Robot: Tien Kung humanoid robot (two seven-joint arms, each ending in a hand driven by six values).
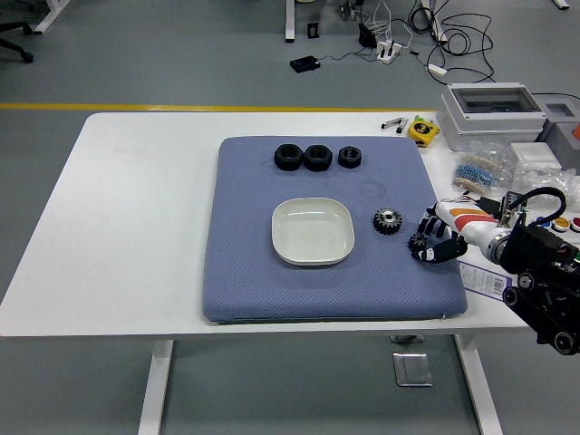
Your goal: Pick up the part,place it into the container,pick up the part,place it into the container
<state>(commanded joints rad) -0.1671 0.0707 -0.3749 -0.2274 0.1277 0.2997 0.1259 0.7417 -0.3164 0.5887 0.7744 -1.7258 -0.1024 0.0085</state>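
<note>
So nothing has been placed in the white container yet (it sits empty mid-mat). The right hand is curled onto a small black gear, apparently not lifted. A second gear waits beside the container

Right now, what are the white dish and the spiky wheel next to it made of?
The dish looks like smooth plastic or ceramic: pale, even, faintly glossy. The gear looks like metal: dark teeth, shiny silvery hub.
</note>
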